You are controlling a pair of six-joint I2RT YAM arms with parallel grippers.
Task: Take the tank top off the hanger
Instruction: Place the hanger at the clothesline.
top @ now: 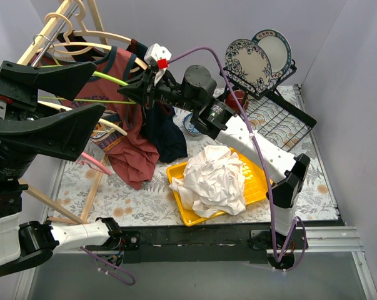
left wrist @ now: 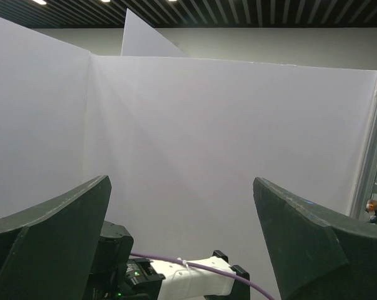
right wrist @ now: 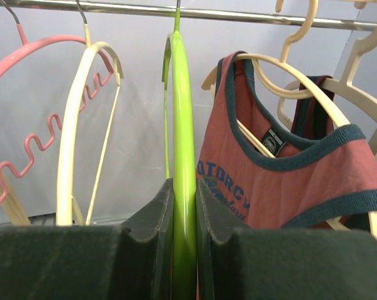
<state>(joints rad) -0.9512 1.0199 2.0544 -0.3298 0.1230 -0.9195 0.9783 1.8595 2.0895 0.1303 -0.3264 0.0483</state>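
Observation:
A red tank top with dark teal trim hangs on a cream hanger on the rail. In the top view the red tank top droops toward the table. My right gripper is shut on a bare green hanger just left of the tank top. From above, the right gripper reaches left into the rack and the green hanger runs out of it. My left gripper is raised high at the left with its jaws wide open. The left gripper faces only a white wall, with nothing between its jaws.
A pink wavy hanger and a cream hanger hang left of the green one. A dark navy garment hangs by the red top. A yellow tray holds a white cloth. A dish rack holds plates.

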